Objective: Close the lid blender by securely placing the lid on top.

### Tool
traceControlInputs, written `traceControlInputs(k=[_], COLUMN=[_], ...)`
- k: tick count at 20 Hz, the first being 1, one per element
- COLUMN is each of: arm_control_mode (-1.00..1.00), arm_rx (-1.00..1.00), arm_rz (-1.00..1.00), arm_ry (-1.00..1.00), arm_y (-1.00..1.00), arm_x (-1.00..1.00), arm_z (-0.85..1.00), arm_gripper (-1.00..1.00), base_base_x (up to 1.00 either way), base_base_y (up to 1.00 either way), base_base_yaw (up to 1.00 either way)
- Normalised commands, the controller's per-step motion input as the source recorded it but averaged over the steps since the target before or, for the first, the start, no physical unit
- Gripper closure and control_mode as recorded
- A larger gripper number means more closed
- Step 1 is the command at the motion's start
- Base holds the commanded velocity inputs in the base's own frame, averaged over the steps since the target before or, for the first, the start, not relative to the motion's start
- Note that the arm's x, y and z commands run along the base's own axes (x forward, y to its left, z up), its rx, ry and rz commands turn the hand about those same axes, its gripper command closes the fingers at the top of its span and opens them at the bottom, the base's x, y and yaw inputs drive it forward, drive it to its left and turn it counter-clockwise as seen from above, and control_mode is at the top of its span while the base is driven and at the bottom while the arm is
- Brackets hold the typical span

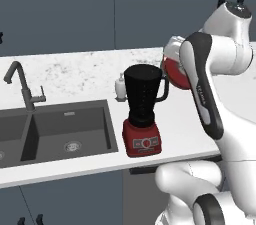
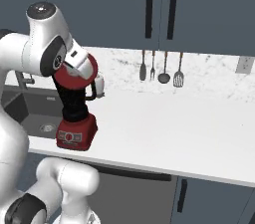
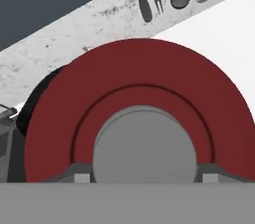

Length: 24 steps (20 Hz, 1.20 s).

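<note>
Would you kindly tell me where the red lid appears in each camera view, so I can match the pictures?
Left base view: the lid sits right of centre, tilted, beside the blender jar's rim and partly behind the arm.
Right base view: upper left, over the jar top, under the white hand.
Hand view: centre, large, its grey knob between the end effector fingertips.
Shared landmark: the blender's black jar shows in all three.
</note>
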Motion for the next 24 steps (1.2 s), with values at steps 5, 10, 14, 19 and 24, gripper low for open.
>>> traceControlInputs(k=[5, 10, 14, 19, 24], arm_control_mode=[-1.00, -1.00, -1.00, -1.00, -1.00], arm_rx=[-0.02, -0.13, -0.14, -0.11, -0.15], arm_rz=[0.14, 0.19, 0.12, 0.07, 0.13], arm_ry=[0.03, 0.11, 0.03, 0.03, 0.11], arm_y=[0.44, 0.63, 0.41, 0.02, 0.21], arm_x=[0.53, 0.59, 0.61, 0.65, 0.48], arm_z=[0.17, -0.23, -0.01, 0.00, -0.18], arm_gripper=[1.00, 1.00, 1.00, 1.00, 1.00], base_base_x=[0.00, 0.00, 0.00, 0.00, 0.00], base_base_y=[0.00, 0.00, 0.00, 0.00, 0.00], base_base_yaw=[0.00, 0.00, 0.00, 0.00, 0.00])
